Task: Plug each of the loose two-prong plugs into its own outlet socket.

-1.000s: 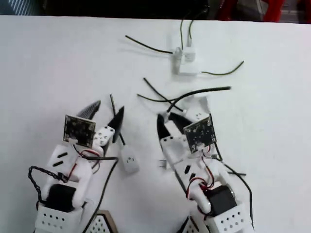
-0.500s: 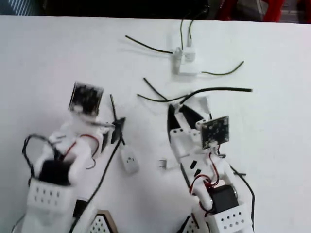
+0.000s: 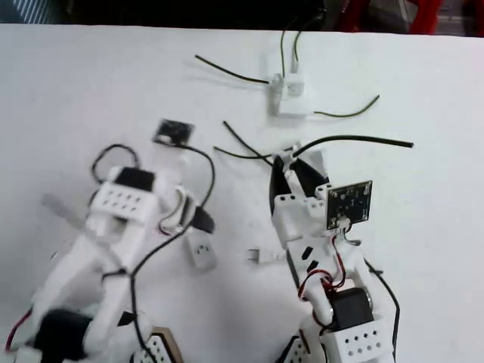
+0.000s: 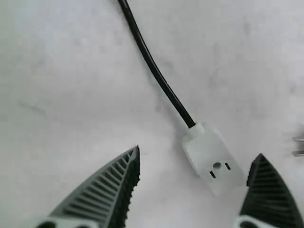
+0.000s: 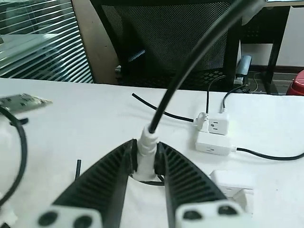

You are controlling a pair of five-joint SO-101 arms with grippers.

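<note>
Socket (image 4: 209,159) sits btwn left claw's (image 4: 198,153) spread tips.

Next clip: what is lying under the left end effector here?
A white outlet socket on a black cord lies on the table below the open left end effector, slots facing up. Two plug prongs poke in at the edge. The socket's underside is hidden.

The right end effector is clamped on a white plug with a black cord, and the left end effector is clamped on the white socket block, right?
Not quite. The left wrist view shows the left end effector open, straddling the white socket block, not clamped on it. The right end effector does grip the white plug with a black cord.
</note>
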